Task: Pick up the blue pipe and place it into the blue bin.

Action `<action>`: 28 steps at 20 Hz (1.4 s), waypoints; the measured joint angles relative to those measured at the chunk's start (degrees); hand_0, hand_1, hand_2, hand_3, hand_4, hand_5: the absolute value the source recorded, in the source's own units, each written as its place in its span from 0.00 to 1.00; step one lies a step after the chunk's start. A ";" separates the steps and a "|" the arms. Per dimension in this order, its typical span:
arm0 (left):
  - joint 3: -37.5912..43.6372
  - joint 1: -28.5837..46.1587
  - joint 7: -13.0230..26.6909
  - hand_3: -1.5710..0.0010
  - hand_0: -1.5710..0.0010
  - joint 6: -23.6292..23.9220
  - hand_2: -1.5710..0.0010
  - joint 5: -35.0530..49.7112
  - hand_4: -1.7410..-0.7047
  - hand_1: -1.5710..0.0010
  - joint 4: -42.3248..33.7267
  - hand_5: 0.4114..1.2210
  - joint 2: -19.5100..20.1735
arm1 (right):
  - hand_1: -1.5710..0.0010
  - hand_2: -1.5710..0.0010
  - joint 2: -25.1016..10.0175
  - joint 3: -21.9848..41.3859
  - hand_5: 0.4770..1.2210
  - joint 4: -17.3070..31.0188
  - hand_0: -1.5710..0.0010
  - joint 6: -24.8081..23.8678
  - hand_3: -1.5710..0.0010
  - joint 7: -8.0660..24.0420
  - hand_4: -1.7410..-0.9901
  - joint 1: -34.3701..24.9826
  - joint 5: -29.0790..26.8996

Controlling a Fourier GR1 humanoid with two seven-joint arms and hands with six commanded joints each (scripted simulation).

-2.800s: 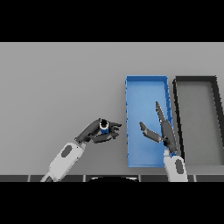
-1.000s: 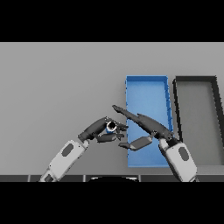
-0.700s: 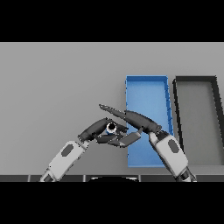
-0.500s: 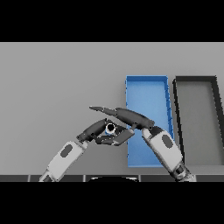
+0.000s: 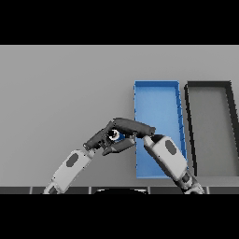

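The blue pipe, which may or may not be clear of the worktop, is just left of the blue bin, with both the left hand and the right hand curling around it; the pass to the right hand and binning are remaining.

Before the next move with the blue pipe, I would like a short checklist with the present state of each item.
1. Blue pipe visible: ok, only a small part shows between the two hands.
2. Left hand around the pipe: ok, its fingers curl round it.
3. Right hand has its own grasp on the pipe: cannot tell, it lies over the pipe and hides the contact.
4. Pipe lifted off the table: cannot tell.
5. Blue bin open to receive: ok, nothing shows inside, though the right arm covers its near part.
6. Black bin apart from the blue one: ok.
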 measured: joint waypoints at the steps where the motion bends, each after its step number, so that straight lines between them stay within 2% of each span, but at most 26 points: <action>1: 0.43 0.86 -1.00 0.13 0.11 -0.30 0.17 0.61 0.04 0.12 -0.01 1.00 -0.19 | 0.09 0.09 -0.07 0.05 0.73 -0.34 0.09 -0.25 0.13 -1.08 0.40 0.57 0.59; 2: 1.00 0.37 -0.81 0.11 0.08 -0.61 0.14 1.11 0.03 0.09 0.34 1.00 -0.40 | 0.07 0.07 -0.57 0.69 0.78 -0.46 0.07 0.01 0.10 -3.60 0.39 0.13 3.81; 3: 1.02 0.25 -0.76 0.08 0.07 -0.66 0.13 1.27 0.03 0.07 0.19 1.00 -0.12 | 0.06 0.06 -0.80 0.91 0.83 -0.60 0.06 -0.06 0.08 -4.40 0.38 -0.38 5.89; 4: 1.42 -0.81 0.48 0.07 0.05 -0.86 0.11 1.65 0.02 0.06 0.83 1.00 -0.38 | 0.05 0.05 -0.98 0.77 0.86 0.03 0.05 -0.03 0.07 -4.79 0.37 -0.95 6.25; 6: 1.40 -0.48 -0.68 0.04 0.03 -0.66 0.12 1.43 0.01 0.04 1.04 1.00 -0.05 | 0.03 0.03 -0.60 1.13 0.91 -0.49 0.03 -0.43 0.04 -4.79 0.35 -0.07 6.47; 7: 1.36 0.32 -0.46 0.15 0.09 -0.79 0.22 2.49 0.09 0.14 0.02 1.00 0.29 | 0.02 0.02 -0.19 0.79 0.93 -0.41 0.02 -0.70 0.03 -4.77 0.35 -0.17 5.35; 9: 0.72 -0.58 -2.98 0.46 0.41 -0.72 0.50 -0.44 0.31 0.45 -0.01 1.00 2.32 | 0.02 0.01 0.23 0.15 0.95 -0.70 0.02 -1.00 0.02 -4.33 0.34 0.24 3.78; 10: 0.52 -1.06 -3.33 0.57 0.53 -1.90 0.60 -1.78 0.42 0.56 0.06 1.00 3.49 | 0.01 0.01 0.46 0.21 0.96 -0.57 0.01 -0.85 0.02 -5.67 0.34 0.67 3.83; 11: -0.11 -1.75 -3.69 0.65 0.62 -3.33 0.68 -3.31 0.51 0.65 0.70 1.00 4.28 | 0.01 0.01 0.35 0.31 0.97 -0.68 0.01 -0.50 0.01 -4.83 0.33 1.00 4.31; 12: -0.63 -1.93 -3.98 0.72 0.70 -3.58 0.75 -4.55 0.58 0.72 0.73 0.96 4.21 | 0.01 0.01 0.42 0.21 0.98 -1.14 0.01 -0.23 0.01 -3.12 0.33 0.72 4.63; 13: -0.69 -1.98 -5.04 0.78 0.76 -3.77 0.80 -5.34 0.63 0.77 1.11 0.87 4.53 | 0.01 0.01 0.73 -0.10 0.98 -1.21 0.01 0.24 0.01 -2.41 0.33 0.77 4.86; 16: -0.59 -2.35 -2.57 0.89 0.88 -3.10 0.90 -6.60 0.75 0.88 1.84 0.54 5.01 | 0.00 0.00 2.01 -0.52 0.99 -1.69 0.00 1.22 0.00 -4.81 0.33 1.06 5.41; 18: -1.04 -2.49 -0.40 0.93 0.92 -2.08 0.93 -7.47 0.80 0.93 1.70 0.40 4.52 | 0.00 0.00 2.77 -0.74 0.99 -1.41 0.00 1.52 0.00 -4.92 0.33 1.27 6.10; 20: -0.92 -1.81 -1.01 0.95 0.95 -1.88 0.96 -7.62 0.82 0.95 1.56 0.31 5.42 | 0.00 0.00 3.04 -1.08 1.00 -1.19 0.00 1.64 0.00 -4.98 0.33 0.99 7.72; 21: -1.05 -1.88 -1.16 0.96 0.96 -1.78 0.97 -7.72 0.82 0.96 1.97 0.28 5.24 | 0.00 0.00 3.36 -0.96 1.00 -1.43 0.00 1.76 0.00 -3.98 0.33 1.13 8.26; 22: -0.83 -2.18 -0.04 0.97 0.97 -1.87 0.97 -7.12 0.82 0.97 2.07 0.25 4.83 | 0.00 0.00 3.61 -1.05 1.00 -2.06 0.00 1.99 0.00 -4.02 0.33 1.29 7.28; 25: -0.79 -1.74 1.23 0.98 0.98 -2.45 0.99 -5.67 0.82 0.98 1.66 0.20 4.45 | 0.00 0.00 3.36 -2.57 1.00 -1.51 0.00 2.86 0.00 -3.52 0.34 1.30 5.76; 27: -0.53 -2.45 3.42 0.99 0.99 -1.93 0.99 -5.69 0.82 0.99 2.69 0.19 3.71 | 0.00 0.00 4.24 -3.14 1.00 -1.43 0.00 2.64 0.00 -3.70 0.34 0.88 5.03; 28: 0.23 -2.56 3.42 0.99 0.99 -2.04 0.99 -5.39 0.81 0.99 2.91 0.18 4.57 | 0.00 0.00 4.36 -3.52 1.00 -2.30 0.00 1.88 0.00 -2.44 0.33 0.67 3.86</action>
